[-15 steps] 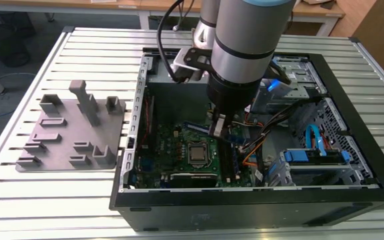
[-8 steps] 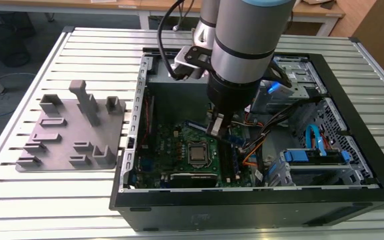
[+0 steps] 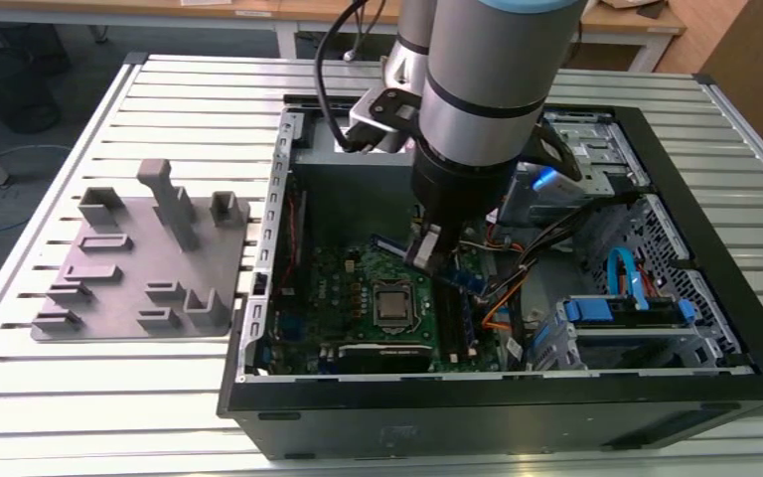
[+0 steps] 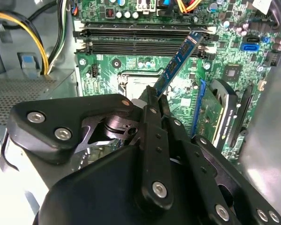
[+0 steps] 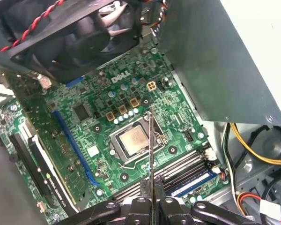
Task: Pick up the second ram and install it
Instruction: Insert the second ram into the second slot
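gripper (image 5: 151, 187) clamping second ram (image 5: 150, 140), edge-on over motherboard (image 5: 103, 157)

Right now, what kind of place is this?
Probably a robot lab or workshop: an open computer case sits on a slatted metal table, the gripper holds the second ram over the motherboard, and wooden desks stand behind.

Arm (image 3: 488, 89) pointing down, gripper (image 4: 152, 96) clamped on the second ram (image 4: 175, 65)

You're in a robotics lab or workshop: an opened computer case (image 3: 488, 417) lies on a slotted aluminium table (image 3: 103, 397). A grey fixture block (image 3: 130, 283) sits just beside the case on the exterior view's left, and wooden workbenches (image 3: 262, 10) stand beyond the case.
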Tool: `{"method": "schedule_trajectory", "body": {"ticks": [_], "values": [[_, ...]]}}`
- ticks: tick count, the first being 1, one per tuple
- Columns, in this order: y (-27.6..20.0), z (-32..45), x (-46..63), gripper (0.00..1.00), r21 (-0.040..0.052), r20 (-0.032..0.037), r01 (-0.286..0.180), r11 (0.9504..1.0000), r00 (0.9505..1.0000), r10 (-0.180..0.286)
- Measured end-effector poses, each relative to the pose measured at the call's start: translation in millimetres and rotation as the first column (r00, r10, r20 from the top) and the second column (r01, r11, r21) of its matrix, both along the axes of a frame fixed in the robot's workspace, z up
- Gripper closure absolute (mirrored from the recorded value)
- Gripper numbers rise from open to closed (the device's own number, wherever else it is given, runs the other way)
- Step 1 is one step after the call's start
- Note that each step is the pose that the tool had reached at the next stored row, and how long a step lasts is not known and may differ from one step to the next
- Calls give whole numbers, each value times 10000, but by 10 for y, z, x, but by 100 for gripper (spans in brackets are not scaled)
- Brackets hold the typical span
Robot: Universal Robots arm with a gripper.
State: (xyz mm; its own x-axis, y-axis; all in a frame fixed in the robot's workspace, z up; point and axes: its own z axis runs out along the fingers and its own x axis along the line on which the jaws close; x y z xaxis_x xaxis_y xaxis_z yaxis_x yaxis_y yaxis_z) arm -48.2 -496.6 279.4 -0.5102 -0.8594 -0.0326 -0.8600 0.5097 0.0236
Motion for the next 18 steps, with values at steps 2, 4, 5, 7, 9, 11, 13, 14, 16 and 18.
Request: {"method": "schedule_trajectory", "body": {"ticks": [2,4,5,7,9,11,13,14,16,18], "values": [[0,0,0,86,0,0,205,9998,9998,-205],[0,-1,0,86,-1,0,405,9992,9992,-405],[0,-1,0,86,0,0,506,9987,9987,-506],[0,-1,0,86,-1,0,709,9975,9975,-709],[0,-2,0,86,0,0,919,9958,9958,-919],[0,-2,0,86,0,0,1121,9937,9937,-1121],[0,-2,0,86,-1,0,1323,9912,9912,-1323],[0,-3,0,86,-1,0,1424,9898,9898,-1424],[0,-3,0,86,-2,0,1630,9866,9866,-1630],[0,-3,0,86,-2,0,1829,9831,9831,-1829]]}}
